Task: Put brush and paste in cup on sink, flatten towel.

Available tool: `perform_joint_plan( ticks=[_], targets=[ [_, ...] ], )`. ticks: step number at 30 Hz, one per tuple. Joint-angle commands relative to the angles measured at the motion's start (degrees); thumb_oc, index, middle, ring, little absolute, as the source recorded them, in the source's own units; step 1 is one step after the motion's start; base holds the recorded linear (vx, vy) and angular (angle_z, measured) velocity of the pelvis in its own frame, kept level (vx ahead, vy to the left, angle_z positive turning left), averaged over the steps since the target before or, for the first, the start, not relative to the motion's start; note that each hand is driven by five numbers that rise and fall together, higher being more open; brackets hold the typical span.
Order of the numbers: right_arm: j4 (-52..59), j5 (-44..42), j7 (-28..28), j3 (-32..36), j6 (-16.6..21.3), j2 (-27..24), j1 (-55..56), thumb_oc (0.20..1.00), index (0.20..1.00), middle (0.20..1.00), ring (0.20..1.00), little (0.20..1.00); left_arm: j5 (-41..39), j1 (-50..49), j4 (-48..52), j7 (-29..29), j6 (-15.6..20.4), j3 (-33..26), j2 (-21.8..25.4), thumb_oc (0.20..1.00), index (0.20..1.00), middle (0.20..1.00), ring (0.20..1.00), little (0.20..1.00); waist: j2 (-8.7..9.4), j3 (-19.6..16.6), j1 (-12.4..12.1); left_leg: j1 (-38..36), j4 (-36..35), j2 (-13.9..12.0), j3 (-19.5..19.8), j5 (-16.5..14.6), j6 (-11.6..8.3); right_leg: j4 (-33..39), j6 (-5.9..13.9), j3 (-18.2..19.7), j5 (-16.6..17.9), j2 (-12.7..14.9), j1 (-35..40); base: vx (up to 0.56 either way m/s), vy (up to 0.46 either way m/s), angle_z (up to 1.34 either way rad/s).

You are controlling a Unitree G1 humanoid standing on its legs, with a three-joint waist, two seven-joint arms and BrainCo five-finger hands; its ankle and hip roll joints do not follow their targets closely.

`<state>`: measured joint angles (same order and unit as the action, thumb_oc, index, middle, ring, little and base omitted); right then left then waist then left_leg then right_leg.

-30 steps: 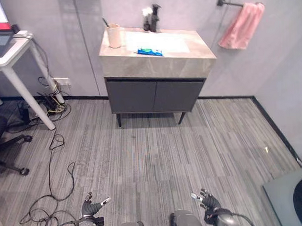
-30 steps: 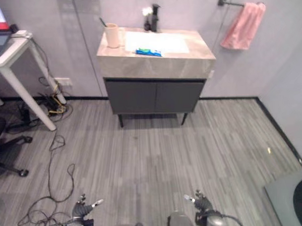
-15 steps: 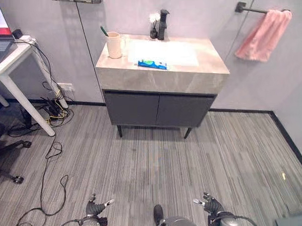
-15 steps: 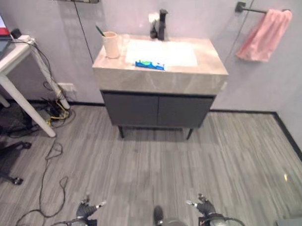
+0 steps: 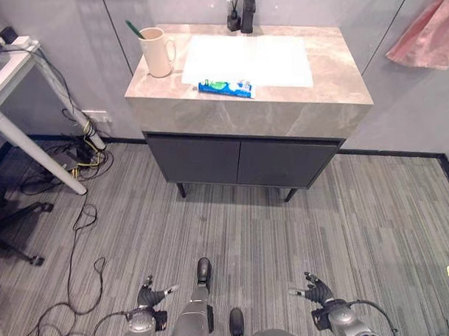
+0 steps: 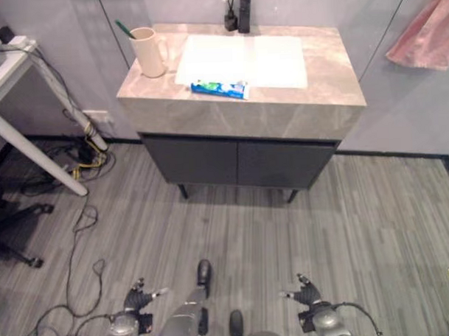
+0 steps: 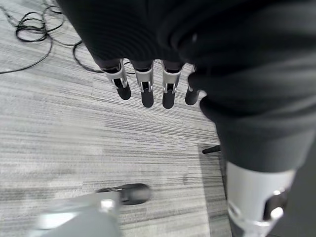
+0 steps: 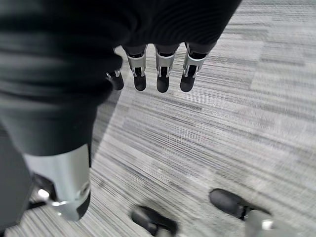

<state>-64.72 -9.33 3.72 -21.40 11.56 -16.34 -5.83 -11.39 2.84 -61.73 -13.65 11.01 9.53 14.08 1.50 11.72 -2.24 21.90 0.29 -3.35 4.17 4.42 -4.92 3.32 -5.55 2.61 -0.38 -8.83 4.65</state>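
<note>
Presently: paste flat on sink worktop beside basin, brush standing in cup, pink towel bunched on wall; left hand, right hand low, fingers relaxed, empty; advisable to close in squarely before reaching.

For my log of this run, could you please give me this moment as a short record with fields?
cup: cream cup on the sink counter's left side
brush: green-handled brush standing in the cup
paste: blue tube lying flat at the basin's front edge
towel: pink towel hanging bunched at upper right
left robot hand: low over the floor, fingers straight, empty
right robot hand: low over the floor, fingers straight, empty
</note>
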Motion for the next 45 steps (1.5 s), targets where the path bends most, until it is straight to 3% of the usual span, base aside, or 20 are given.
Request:
perform_joint_plan(
  ticks=[1, 5, 7, 9, 11, 12, 13, 14, 15, 16, 17, 18, 20, 22, 25, 30, 32, 34, 38, 45],
  targets=[
    [2.78, 1.58, 1.26, 0.72, 2.25, 0.33, 2.89, 1.0, 1.0, 1.0, 1.0, 1.0, -1.8, 1.18, 2.53, -0.88, 2.24, 0.36, 1.86, 1.0, 1.0, 1.0, 1.0, 1.0, 2.97, -2.99, -0.43, -1.49, 8.53, 4.38, 1.25, 2.49, 3.76, -9.8, 8.98, 1.87, -7.01, 7.69, -1.91, 0.45, 0.393, -1.23],
    [3.88, 1.47, 0.86, 1.45, 2.1, 0.92, 3.66, 1.0, 1.0, 1.0, 1.0, 1.0, -1.47, -0.62, 6.59, -0.29, 2.3, 0.63, 2.65, 1.0, 1.0, 1.0, 1.0, 1.0, 3.49, -3.94, -0.75, -1.76, 15.39, 6.28, -0.74, -3.16, 5.72, -13.9, 10.77, 2.4, -7.71, 10.76, -1.66, 0.25, 0.264, -0.64],
    [5.9, 2.07, 0.76, 1.12, 2.01, 1.34, 3.55, 1.0, 1.0, 1.0, 1.0, 1.0, 0.75, -1.68, 10.45, 0.29, 1.98, 1.93, 4.4, 1.0, 1.0, 1.0, 1.0, 1.0, 3.53, -4.02, -1.19, -3.69, 17.56, 7.45, -1.29, -6.89, 7.68, -22.85, 12.55, 3.0, -3.57, 12.38, -4.57, 0.31, 0.377, -0.38],
    [6.75, 1.97, 0.64, 1.37, 1.72, 1.86, 3.49, 1.0, 1.0, 1.0, 1.0, 1.0, 2.37, -2.31, 12.26, 0.5, 1.47, 2.63, 5.22, 1.0, 1.0, 1.0, 1.0, 1.0, 3.07, -3.85, -0.94, -6.63, 16.72, 8.02, -1.23, -8.31, 8.87, -29.98, 12.26, 1.24, 0.47, 13.36, -7.0, 0.23, 0.319, -0.23],
    [8.43, 1.42, 0.03, 1.23, 1.53, 2.43, 3.42, 1.0, 1.0, 1.0, 1.0, 1.0, 3.57, -2.9, 14.34, 0.62, 1.16, 3.04, 5.96, 1.0, 1.0, 1.0, 1.0, 1.0, 2.23, -2.78, -0.29, -10.78, 15.29, 8.38, -1.3, -9.2, 9.87, -35.96, 12.25, -2.47, 2.76, 12.81, -10.57, 0.23, 0.29, 0.16],
    [10.01, 1.38, -0.19, 0.8, 1.72, 2.34, 3.83, 1.0, 1.0, 1.0, 1.0, 1.0, 4.61, -3.13, 15.01, 0.79, 0.9, 3.36, 6.15, 1.0, 1.0, 1.0, 1.0, 1.0, 2.35, -2.55, 0.54, -12.44, 14.64, 9.23, -0.02, -9.72, 10.1, -36.44, 12.37, -0.96, 1.66, 9.44, -12.15, 0.19, 0.139, 0.04],
    [10.62, 1.03, -0.34, 0.71, 2.0, 2.28, 4.1, 1.0, 1.0, 1.0, 1.0, 1.0, 5.15, -3.03, 14.22, 0.89, 0.89, 3.81, 6.08, 1.0, 1.0, 1.0, 1.0, 1.0, 2.32, -2.61, 1.09, -13.24, 13.92, 9.48, 0.98, -9.39, 10.15, -35.83, 12.26, -0.68, 0.98, 6.78, -14.51, 0.16, 0.119, 0.15],
    [11.13, 0.87, -0.43, 0.73, 1.92, 2.43, 4.05, 1.0, 1.0, 1.0, 1.0, 1.0, 5.46, -2.99, 13.74, 0.69, 0.91, 3.84, 6.23, 1.0, 1.0, 1.0, 1.0, 1.0, 2.44, -2.19, 0.65, -14.11, 13.11, 9.16, 0.08, -9.55, 10.09, -33.95, 11.75, -5.51, 0.35, 9.4, -15.82, 0.09, 0.082, 0.48],
    [11.14, 0.87, -0.43, 0.73, 1.91, 2.43, 4.05, 1.0, 1.0, 1.0, 1.0, 1.0, 5.46, -2.98, 13.73, 0.69, 0.92, 3.84, 6.23, 1.0, 1.0, 1.0, 1.0, 1.0, 2.49, -2.05, 0.82, -14.28, 13.09, 9.25, 0.26, -9.57, 10.08, -34.03, 11.74, -5.69, 0.2, 9.51, -15.63, 0.15, 0.035, 0.5],
    [11.84, 0.63, -0.86, 0.36, 2.04, 2.52, 3.84, 1.0, 1.0, 1.0, 1.0, 1.0, 6.27, -2.77, 12.57, 0.36, 1.23, 3.79, 5.9, 1.0, 1.0, 1.0, 1.0, 1.0, 2.44, -1.84, 0.58, -15.99, 11.7, 7.91, -0.37, -9.95, 9.39, -28.05, 11.29, -10.92, -0.82, 12.9, -16.0, 0.12, -0.01, 0.41],
    [11.84, 0.63, -0.87, 0.35, 2.05, 2.5, 3.84, 1.0, 1.0, 1.0, 1.0, 1.0, 6.27, -2.76, 12.54, 0.36, 1.25, 3.79, 5.88, 1.0, 1.0, 1.0, 1.0, 1.0, 2.41, -1.73, 0.6, -16.13, 11.69, 7.88, -0.33, -10.0, 9.37, -28.02, 11.27, -10.97, -0.86, 12.88, -15.83, 0.27, -0.052, -0.03],
    [12.08, 0.22, -1.1, 0.02, 2.32, 2.11, 3.64, 1.0, 1.0, 1.0, 1.0, 1.0, 6.76, -2.37, 11.4, 0.53, 1.56, 4.45, 5.44, 1.0, 1.0, 1.0, 1.0, 1.0, 2.57, -1.23, 1.74, -17.88, 11.5, 8.22, 1.4, -10.94, 9.12, -21.67, 11.93, -6.06, 0.45, 11.45, -18.04, 0.21, -0.072, 0.11],
    [12.0, 0.67, -0.93, -0.1, 2.36, 1.68, 2.43, 1.0, 1.0, 1.0, 1.0, 1.0, 6.52, -1.93, 11.2, 0.19, 2.05, 4.61, 4.99, 1.0, 1.0, 1.0, 1.0, 1.0, 2.62, -0.44, 1.96, -19.03, 11.09, 7.18, 1.36, -11.78, 8.31, -15.34, 13.46, -6.0, 5.16, 15.08, -19.83, 0.23, -0.14, 0.11],
    [12.18, 1.03, -1.04, -0.06, 2.19, 1.32, 2.1, 1.0, 1.0, 1.0, 1.0, 1.0, 5.92, -1.78, 11.63, -0.04, 2.16, 4.56, 4.81, 1.0, 1.0, 1.0, 1.0, 1.0, 2.7, -0.12, 2.18, -20.62, 9.88, 6.47, 2.43, -12.19, 7.63, -13.93, 14.3, -4.97, 7.61, 15.84, -20.76, 0.19, -0.188, -0.24],
    [11.91, 1.04, -1.23, -0.68, 1.98, 0.99, 2.39, 1.0, 1.0, 1.0, 1.0, 1.0, 6.46, -1.24, 11.79, -0.5, 2.02, 4.97, 5.1, 1.0, 1.0, 1.0, 1.0, 1.0, 4.24, -1.34, 2.25, -20.43, 9.87, 6.15, 3.93, -12.97, 6.56, -12.18, 13.19, -2.85, 5.04, 13.1, -17.96, 0.18, -0.255, 0.59],
    [12.03, 1.45, -1.47, -1.33, 1.81, -0.24, 2.78, 1.0, 1.0, 1.0, 1.0, 1.0, 4.6, -0.52, 11.23, -0.75, 2.2, 4.53, 4.68, 1.0, 1.0, 1.0, 1.0, 1.0, 4.64, -2.77, 2.75, -20.3, 11.61, 3.52, 6.17, -12.64, 4.25, -11.07, 11.21, -5.09, 2.49, 10.32, -14.84, 0.14, -0.243, 0.34],
    [11.12, 1.25, 0.01, -0.46, 1.89, -1.34, 2.46, 1.0, 1.0, 1.0, 1.0, 1.0, 4.47, 0.96, 10.87, -0.99, 2.19, 5.67, 4.03, 1.0, 1.0, 1.0, 1.0, 1.0, 4.64, -2.11, 3.27, -15.21, 21.94, 2.76, 5.56, -10.46, 2.91, -9.98, 9.64, -6.82, 1.53, 9.99, -12.78, 0.13, -0.289, 0.4],
    [9.86, 0.88, 0.47, -0.03, 1.95, -1.51, 1.92, 1.0, 1.0, 1.0, 1.0, 1.0, 4.36, 1.46, 11.03, -1.02, 2.19, 6.05, 3.69, 1.0, 1.0, 1.0, 1.0, 1.0, 4.45, -1.65, 3.06, -13.66, 24.97, 3.6, 5.77, -9.87, 2.88, -9.71, 9.22, -7.01, 1.45, 10.0, -12.36, 0.06, -0.116, 0.23],
    [7.43, 1.0, 1.35, 0.53, 2.08, -1.86, 1.23, 1.0, 1.0, 1.0, 1.0, 1.0, 4.66, 0.87, 12.57, -0.42, 2.51, 7.62, 2.96, 1.0, 1.0, 1.0, 1.0, 1.0, 2.52, -2.06, 2.19, -11.61, 12.68, 6.21, 2.34, -9.02, 4.07, -8.16, 9.74, -7.17, 0.99, 10.22, -10.94, 0.1, 0.019, 0.02],
    [6.78, 2.19, 2.23, -0.17, 3.52, -0.55, 1.07, 1.0, 1.0, 1.0, 1.0, 1.0, 7.83, -2.2, 15.2, -1.47, 3.75, 8.85, 3.98, 1.0, 1.0, 1.0, 1.0, 1.0, 1.18, -3.55, 1.36, -15.91, 8.23, 7.13, 3.46, -9.06, 5.3, -8.28, 10.68, -4.33, 1.02, 10.78, -10.76, 0.09, 0.123, -0.41]
  ],
)
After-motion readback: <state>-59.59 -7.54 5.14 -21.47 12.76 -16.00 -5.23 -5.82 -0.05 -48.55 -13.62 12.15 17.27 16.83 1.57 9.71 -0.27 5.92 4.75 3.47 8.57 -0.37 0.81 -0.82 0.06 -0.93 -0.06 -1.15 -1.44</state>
